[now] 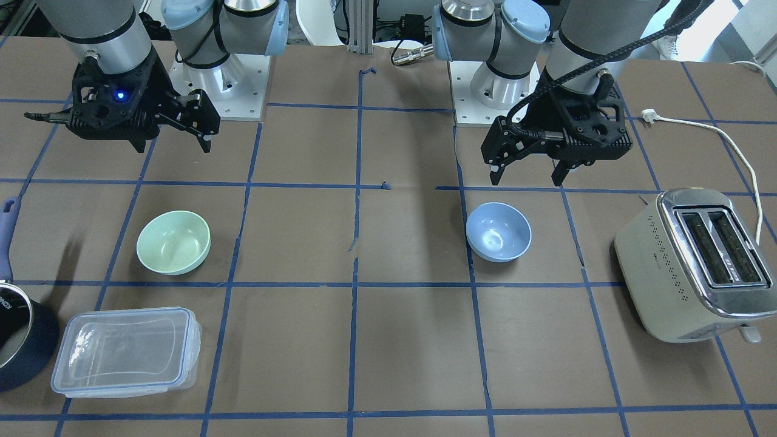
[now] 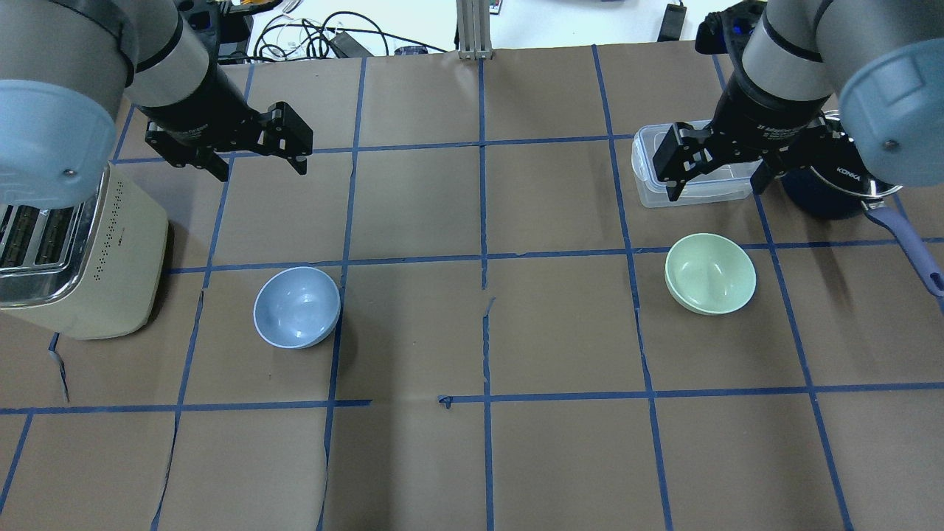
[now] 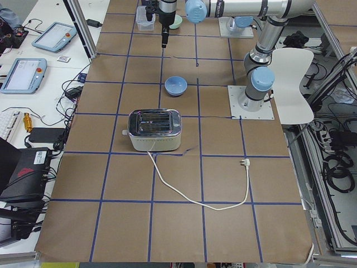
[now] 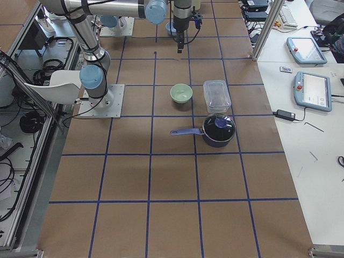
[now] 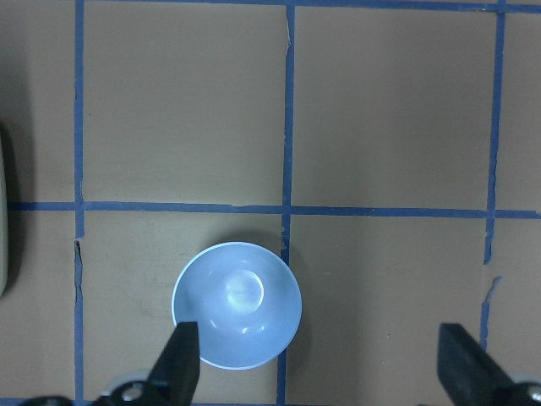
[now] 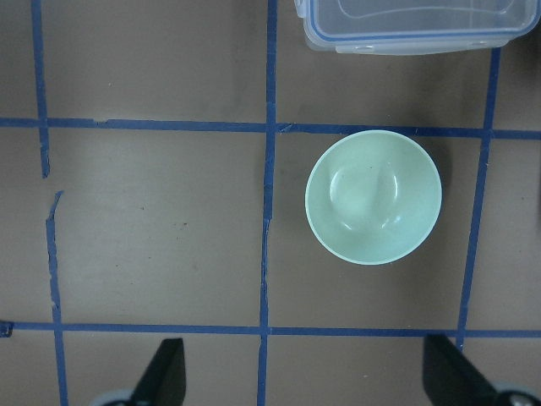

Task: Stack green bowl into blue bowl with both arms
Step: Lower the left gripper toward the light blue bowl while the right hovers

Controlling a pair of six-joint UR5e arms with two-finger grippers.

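The green bowl sits upright and empty on the brown table; it also shows in the overhead view and the right wrist view. The blue bowl sits upright and empty, far apart from it, and shows in the overhead view and the left wrist view. My left gripper hovers open and empty above the table, just behind the blue bowl. My right gripper hovers open and empty behind the green bowl.
A cream toaster with a loose white cord stands beside the blue bowl, on my left. A clear lidded container and a dark navy saucepan stand past the green bowl. Blue tape lines grid the table.
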